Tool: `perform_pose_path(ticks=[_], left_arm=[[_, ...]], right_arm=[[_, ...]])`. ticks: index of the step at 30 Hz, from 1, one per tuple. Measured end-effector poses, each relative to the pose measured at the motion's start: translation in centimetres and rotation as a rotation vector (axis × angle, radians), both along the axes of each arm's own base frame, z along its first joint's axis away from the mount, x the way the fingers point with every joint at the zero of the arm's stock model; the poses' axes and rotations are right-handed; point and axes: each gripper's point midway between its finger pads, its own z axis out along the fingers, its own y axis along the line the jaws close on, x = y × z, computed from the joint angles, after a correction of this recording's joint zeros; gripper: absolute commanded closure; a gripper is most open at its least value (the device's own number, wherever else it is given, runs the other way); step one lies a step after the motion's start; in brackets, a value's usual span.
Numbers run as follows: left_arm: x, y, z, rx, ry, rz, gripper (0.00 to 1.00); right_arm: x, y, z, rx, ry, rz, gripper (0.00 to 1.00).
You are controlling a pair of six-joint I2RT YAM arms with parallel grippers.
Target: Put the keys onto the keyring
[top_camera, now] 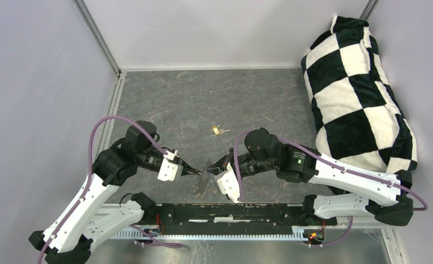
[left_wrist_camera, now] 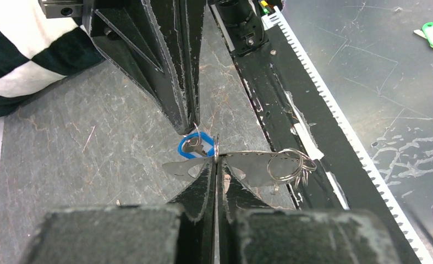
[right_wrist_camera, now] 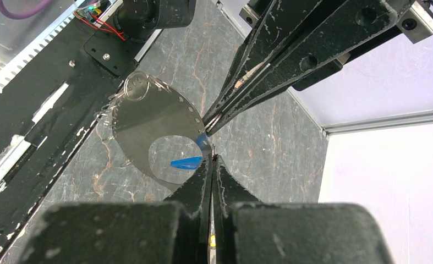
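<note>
The left pincer (left_wrist_camera: 214,158) is closed on the keyring (left_wrist_camera: 258,165), the right pincer (right_wrist_camera: 211,159) closed on the blue key's ring just beside it (the gold key (top_camera: 218,130) lies at 12 o'clock from them on the worktop (top_camera: 175,104)).

Bright, even, diffuse light; faint soft shadows on the counter (top_camera: 192,99). Wrist views sharp centrally, blurred in the near foreground.

Looks like a robotics lab test cell: plain white panel walls (top_camera: 38,66) on aluminium posts (top_camera: 97,36) at upper left, dark marbled tabletop (top_camera: 203,99) at centre, 2 white-and-black arms (top_camera: 85,201) bolted to a black rail (top_camera: 230,212) along the bottom edge, purple cabling (top_camera: 96,131) at left.
</note>
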Motion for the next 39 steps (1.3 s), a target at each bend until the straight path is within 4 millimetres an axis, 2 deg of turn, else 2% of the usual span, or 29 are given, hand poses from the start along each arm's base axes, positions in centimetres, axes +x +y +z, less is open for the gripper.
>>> perform_pose_path(ticks=[25,39], left_arm=[[0.13,-0.24,0.13,0.002,0.06,0.024,0.98],[0.1,-0.19,0.14,0.004,0.067,0.029,0.98]], right_arm=[[-0.63,0.26,0.71,0.016,-0.006,0.033,1.0],[0.07,0.2,0.57,0.009,-0.026,0.001,1.0]])
